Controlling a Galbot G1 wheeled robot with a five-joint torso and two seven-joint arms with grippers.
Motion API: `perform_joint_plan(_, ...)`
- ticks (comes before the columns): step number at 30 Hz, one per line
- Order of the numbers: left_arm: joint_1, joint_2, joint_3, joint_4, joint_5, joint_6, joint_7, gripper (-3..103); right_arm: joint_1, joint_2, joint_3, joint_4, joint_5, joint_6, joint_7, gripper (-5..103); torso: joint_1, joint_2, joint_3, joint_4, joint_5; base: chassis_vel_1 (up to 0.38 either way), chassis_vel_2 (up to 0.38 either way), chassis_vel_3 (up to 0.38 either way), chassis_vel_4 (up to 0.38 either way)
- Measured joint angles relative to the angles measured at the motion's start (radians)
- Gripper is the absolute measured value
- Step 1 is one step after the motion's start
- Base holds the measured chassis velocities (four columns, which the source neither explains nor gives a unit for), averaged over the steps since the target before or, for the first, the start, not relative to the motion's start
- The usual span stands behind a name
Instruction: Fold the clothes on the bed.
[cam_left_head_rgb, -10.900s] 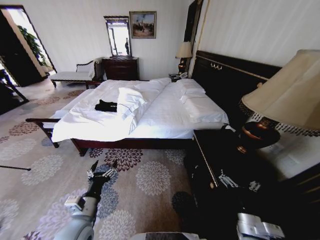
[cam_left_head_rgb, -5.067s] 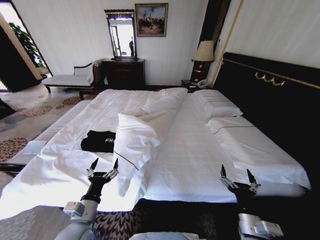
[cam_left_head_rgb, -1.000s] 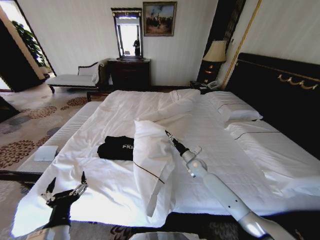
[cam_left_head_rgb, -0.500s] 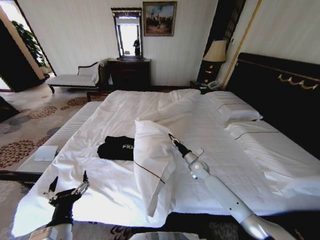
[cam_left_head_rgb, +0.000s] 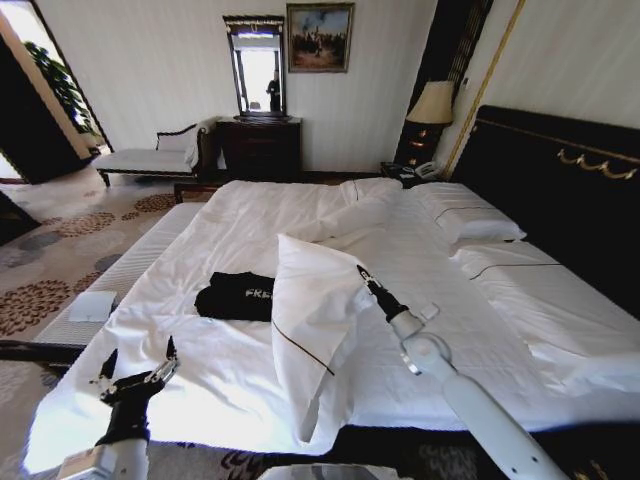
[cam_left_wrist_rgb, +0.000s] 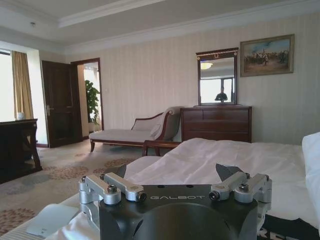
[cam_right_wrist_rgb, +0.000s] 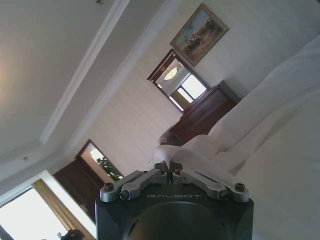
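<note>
Bed (cam_left_head_rgb: 430, 260): white duvet, dark headboard at frame right. Black T-shirt (cam_left_head_rgb: 236, 297): left of centre, lying on the duvet beside a raised white fold (cam_left_head_rgb: 310, 320). Right pincer (cam_left_head_rgb: 364, 274): centre frame, fingers closed on the duvet's edge. Left pincer (cam_left_head_rgb: 135, 363): lower left, fingers spread wide, holding nothing, over the duvet's near edge.

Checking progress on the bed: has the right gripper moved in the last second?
Yes. The right gripper, shut on the duvet, has pulled back toward the robot and rightward, away from the black T-shirt, which stayed put.
</note>
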Motion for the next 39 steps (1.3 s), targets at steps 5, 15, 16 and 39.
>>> perform_joint_plan(5,-0.033,0.038,-0.009,0.043,-0.062,-0.002,0.000,100,-0.119,-0.012,0.134,0.101,-0.014,0.004,0.082,0,0.000,0.000,0.000,0.0001,-0.0001,0.000,0.000,0.000,0.000)
perform_joint_plan(15,-0.100,0.112,0.006,0.136,-0.140,-0.009,0.006,100,-0.349,0.076,0.435,0.242,-0.072,0.036,0.168,0,0.000,0.000,0.000,0.0002,-0.0003,0.000,0.000,0.000,0.000)
perform_joint_plan(16,-0.107,0.122,0.009,0.147,-0.149,-0.012,0.007,100,-0.382,0.098,0.471,0.264,-0.074,0.036,0.182,0,0.000,0.000,0.000,0.0001,-0.0003,0.000,0.000,0.000,0.000)
perform_joint_plan(39,-0.215,0.197,0.047,0.249,-0.206,-0.068,0.003,100,-0.849,0.494,0.873,0.566,-0.282,0.084,0.805,0,0.000,0.000,0.000,0.0000,-0.0002,0.000,0.000,0.000,0.000)
